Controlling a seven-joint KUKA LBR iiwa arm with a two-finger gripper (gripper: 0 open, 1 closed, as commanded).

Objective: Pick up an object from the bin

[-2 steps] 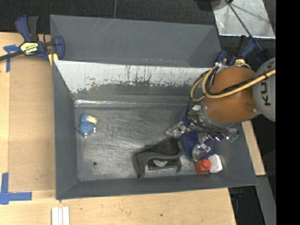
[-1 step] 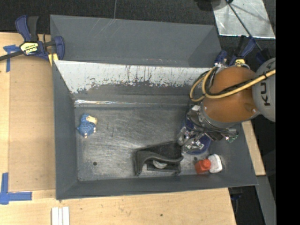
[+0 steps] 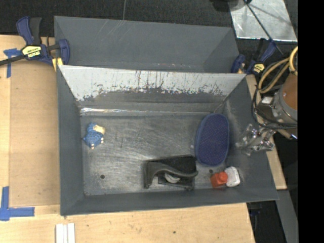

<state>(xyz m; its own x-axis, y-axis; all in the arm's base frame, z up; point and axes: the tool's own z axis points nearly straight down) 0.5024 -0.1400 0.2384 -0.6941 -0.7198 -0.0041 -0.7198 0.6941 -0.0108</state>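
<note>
My gripper [image 3: 255, 139] hangs at the bin's right side, above the sloping right wall, with nothing seen in it. The nearest thing is a dark blue oval brush [image 3: 212, 138], lying on the floor just left of the gripper. Below it, near the front right corner, lies a small red and white piece [image 3: 225, 178]. A black tape-dispenser-like tool [image 3: 170, 173] rests along the front wall, left of the red and white piece.
A small blue and yellow toy [image 3: 93, 135] lies alone at the floor's left side. Bare floor spreads between it and the brush. The arm with its cables comes in from the right edge.
</note>
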